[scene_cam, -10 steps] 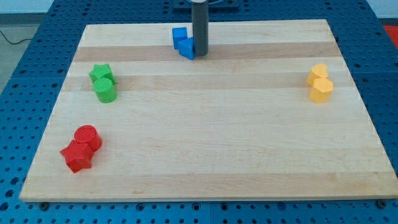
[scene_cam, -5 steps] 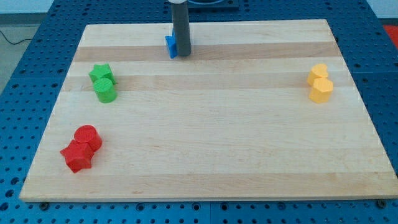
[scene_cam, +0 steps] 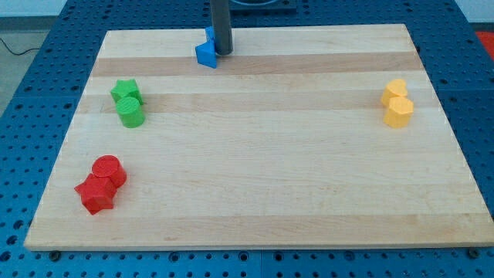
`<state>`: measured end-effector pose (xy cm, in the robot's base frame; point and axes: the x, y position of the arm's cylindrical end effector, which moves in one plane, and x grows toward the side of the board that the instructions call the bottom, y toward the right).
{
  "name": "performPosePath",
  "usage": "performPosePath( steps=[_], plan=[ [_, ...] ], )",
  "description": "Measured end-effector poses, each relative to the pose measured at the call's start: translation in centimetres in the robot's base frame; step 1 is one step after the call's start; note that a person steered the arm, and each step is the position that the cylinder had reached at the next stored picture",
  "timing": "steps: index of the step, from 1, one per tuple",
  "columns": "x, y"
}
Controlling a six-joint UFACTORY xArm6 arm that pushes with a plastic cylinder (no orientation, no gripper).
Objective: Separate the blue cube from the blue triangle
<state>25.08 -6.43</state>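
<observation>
Tip (scene_cam: 222, 52) at the view's top, touching the blue triangle (scene_cam: 205, 54) on its right. Blue cube (scene_cam: 209, 34) mostly hidden behind rod. No hand here, only a bare rod.

The board (scene_cam: 262, 154) was pale, smooth wood with a faint grain and a matt finish. The blue triangle (scene_cam: 205, 54), green cylinder (scene_cam: 130, 113) and red cylinder (scene_cam: 108, 170) looked like matt plastic. The rod above my tip (scene_cam: 222, 52) was dark, smooth and dull.
</observation>
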Motion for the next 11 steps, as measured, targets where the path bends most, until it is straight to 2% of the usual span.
performPosePath(
  steps=[2, 3, 4, 6, 7, 8, 9, 11],
  plan=[
    [-0.8, 8.6],
    [-3.2, 11.1],
    [-4.3, 9.3],
    [-3.7, -2.7],
    [-3.5, -3.4],
    [-1.5, -0.7],
    [0.1, -2.7],
    [-0.7, -10.2]
  ],
)
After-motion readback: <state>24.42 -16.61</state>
